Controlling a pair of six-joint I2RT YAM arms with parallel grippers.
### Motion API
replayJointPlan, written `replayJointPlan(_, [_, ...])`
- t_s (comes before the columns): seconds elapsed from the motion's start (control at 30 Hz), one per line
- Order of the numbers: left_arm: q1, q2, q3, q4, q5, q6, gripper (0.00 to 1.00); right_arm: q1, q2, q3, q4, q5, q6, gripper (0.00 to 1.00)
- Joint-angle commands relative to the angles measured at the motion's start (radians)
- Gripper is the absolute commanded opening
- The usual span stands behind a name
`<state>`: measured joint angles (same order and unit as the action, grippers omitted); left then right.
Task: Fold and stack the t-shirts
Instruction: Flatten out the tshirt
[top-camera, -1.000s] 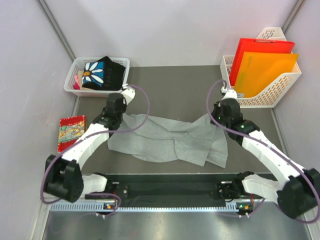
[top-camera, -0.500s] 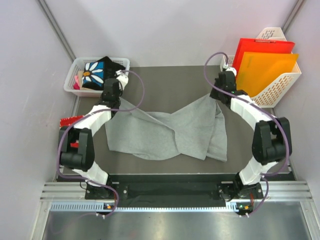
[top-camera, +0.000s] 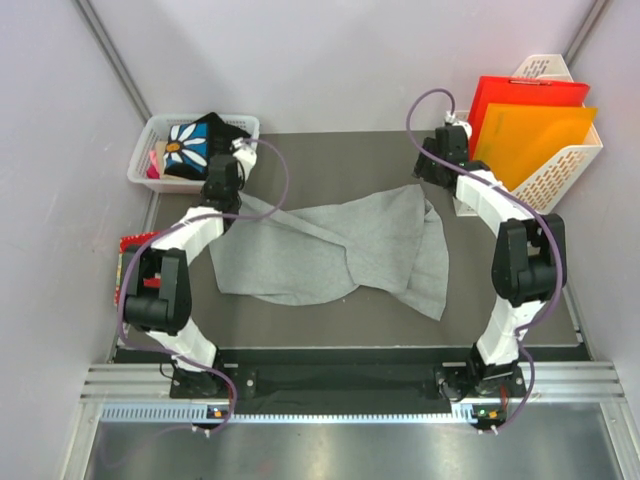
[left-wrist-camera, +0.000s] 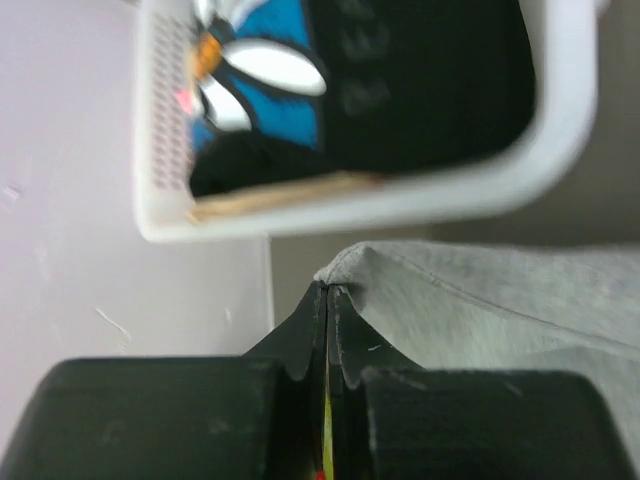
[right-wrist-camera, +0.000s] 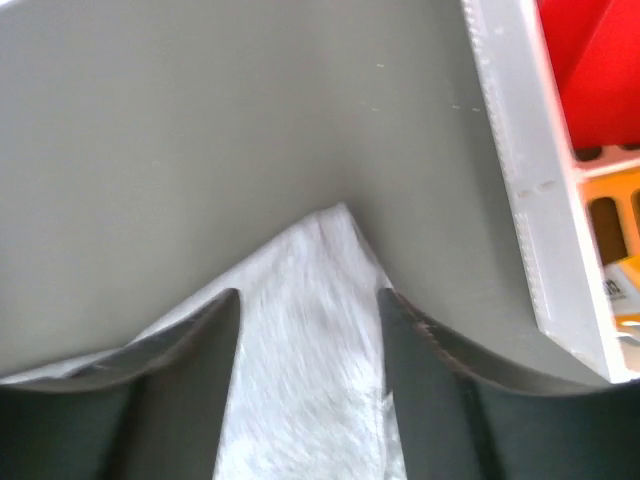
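Grey t-shirt lies rumpled across the middle of the table, stretched between the two arms, with a diagonal ridge through it and its right side doubled over. It looks to be mid-spread rather than mid-fold, since no clean edge has been laid over yet.

At upper right stands the white file rack with red and orange folders. At upper left is the white basket, and the black t-shirt with its daisy print is still bundled inside, waiting its turn.

The left gripper is pressed together on the shirt's far left corner, probably to hold that edge taut. Only its wrist view shows the cloth pinched between the tips. The right gripper stands spread, with the far right corner lying loose below its fingers. From above that gap is hidden under the wrist.
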<state>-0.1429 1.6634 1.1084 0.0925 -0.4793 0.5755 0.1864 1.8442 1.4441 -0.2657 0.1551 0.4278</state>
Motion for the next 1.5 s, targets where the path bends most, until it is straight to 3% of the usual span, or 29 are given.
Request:
replayJointPlan(0.0, [-0.003, -0.102, -0.155, 0.030, 0.016, -0.029, 0.00, -0.002, -0.089, -0.062, -0.004, 0.070, 0.000, 0.71])
replayJointPlan(0.17, [-0.009, -0.295, -0.323, 0.013, 0.047, -0.060, 0.00, 0.079, -0.317, -0.272, -0.003, 0.136, 0.029, 0.65])
replayJointPlan(0.27, [-0.023, -0.392, -0.344, -0.088, 0.080, -0.101, 0.03, 0.148, -0.426, -0.417, 0.005, 0.123, 0.069, 0.64])
replayJointPlan(0.37, [-0.044, -0.470, -0.358, -0.200, 0.113, -0.131, 0.41, 0.198, -0.494, -0.539, 0.034, 0.103, 0.095, 0.64])
replayJointPlan(0.4, [-0.047, -0.487, -0.361, -0.221, 0.123, -0.135, 0.66, 0.205, -0.508, -0.563, 0.042, 0.092, 0.098, 0.64])
replayJointPlan(0.5, [-0.072, -0.539, -0.367, -0.302, 0.162, -0.158, 0.99, 0.229, -0.546, -0.646, 0.046, 0.083, 0.112, 0.62])
replayJointPlan(0.63, [-0.106, -0.600, -0.377, -0.424, 0.258, -0.192, 0.99, 0.246, -0.602, -0.746, 0.040, 0.077, 0.140, 0.60])
replayJointPlan(0.77, [-0.182, -0.596, -0.435, -0.399, 0.268, -0.163, 0.97, 0.249, -0.623, -0.795, 0.033, 0.086, 0.157, 0.58])
replayJointPlan(0.93, [-0.290, -0.459, -0.481, -0.311, 0.199, -0.154, 0.96, 0.249, -0.623, -0.815, 0.022, 0.052, 0.181, 0.56])
replayJointPlan(1.2, [-0.293, -0.190, -0.418, -0.176, 0.142, -0.161, 0.93, 0.251, -0.619, -0.849, 0.034, 0.024, 0.190, 0.56])
replayJointPlan(1.47, [-0.293, -0.123, -0.413, -0.155, 0.127, -0.154, 0.91, 0.251, -0.522, -0.835, 0.033, -0.006, 0.195, 0.50])
